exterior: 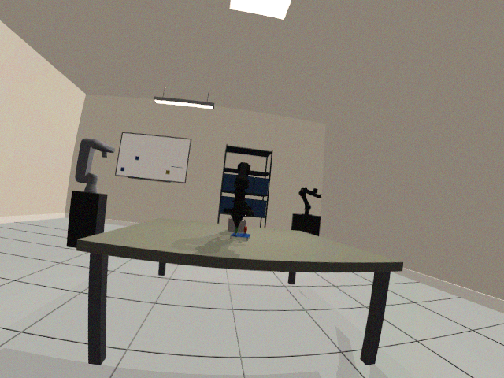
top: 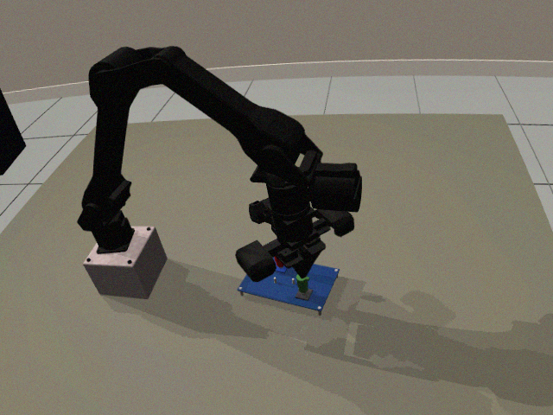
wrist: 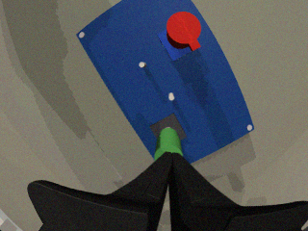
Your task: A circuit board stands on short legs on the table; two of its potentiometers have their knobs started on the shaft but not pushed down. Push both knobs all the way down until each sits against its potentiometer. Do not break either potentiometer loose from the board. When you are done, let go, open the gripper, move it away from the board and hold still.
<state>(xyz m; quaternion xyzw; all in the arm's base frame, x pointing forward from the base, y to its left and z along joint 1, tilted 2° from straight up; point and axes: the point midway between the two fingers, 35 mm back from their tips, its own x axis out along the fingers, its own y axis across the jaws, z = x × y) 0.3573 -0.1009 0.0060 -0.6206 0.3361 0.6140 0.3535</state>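
A blue circuit board (top: 319, 285) (exterior: 246, 236) (wrist: 122, 64) stands on short legs on the table. A green knob (top: 303, 283) (wrist: 168, 144) sits on a shaft above a grey potentiometer (top: 304, 295) (wrist: 168, 126) near the board's front edge. A red knob (top: 277, 261) (wrist: 184, 27) sits on a blue potentiometer (wrist: 171, 46) at the board's far side, partly hidden by the arm in the top view. My gripper (top: 303, 271) (wrist: 171, 158) is shut, with its closed fingertips right on top of the green knob. Nothing is between the fingers.
The arm's grey base block (top: 127, 268) stands on the table to the left of the board. Two small white pins (wrist: 142, 64) (wrist: 171, 96) stick up from the board's middle. A shelf (exterior: 246, 183) and other robots (exterior: 90, 162) stand far behind the table.
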